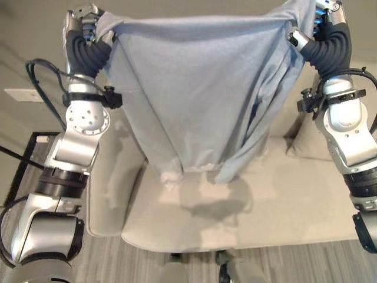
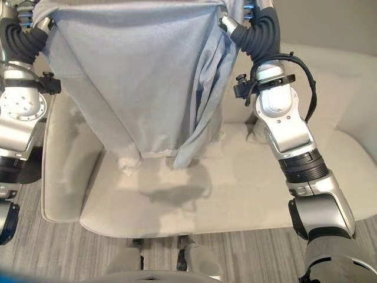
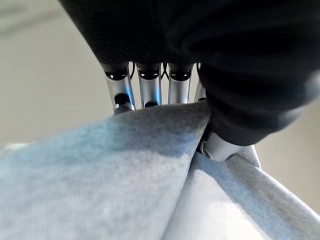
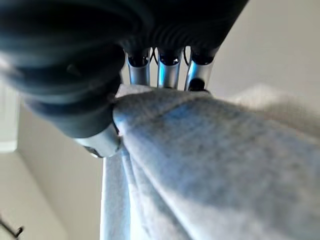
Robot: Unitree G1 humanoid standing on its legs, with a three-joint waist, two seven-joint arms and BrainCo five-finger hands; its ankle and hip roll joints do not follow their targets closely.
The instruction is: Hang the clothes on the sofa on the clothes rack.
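pale blue-grey garment (image 1: 194,88), spread taut, hanging

2 silver-grey arms, the left arm (image 1: 82,147) beside the sofa's (image 1: 277,200) left armrest, the right arm (image 2: 283,127) over the sofa's right half. Rounded metal shells, black bands between segments, a screw-dotted disc on each forearm. Dark ribbed covers at the wrists, with a black clamp below each. Left hand (image 3: 148,90) and right hand (image 4: 168,75) with silver fingers.
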